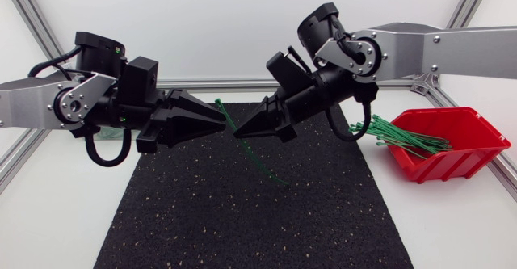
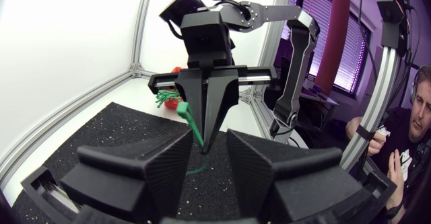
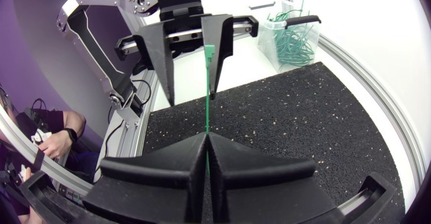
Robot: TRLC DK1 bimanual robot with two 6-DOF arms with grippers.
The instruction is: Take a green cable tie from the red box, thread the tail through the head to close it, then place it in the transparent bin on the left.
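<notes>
One tie [image 3: 209, 83] in R gripper [image 3: 207, 136] pinch

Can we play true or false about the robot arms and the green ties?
1. The right gripper pinches a green cable tie, facing the left gripper. True.
2. The left gripper's fingers are squeezed shut. False: they stand wide apart.
3. The red box is empty. False: the red box holds a pile of ties.
4. The transparent bin has a tangle of ties inside. True.
5. The pinched cable tie is closed into a loop. False: it is a straight strip.
</notes>
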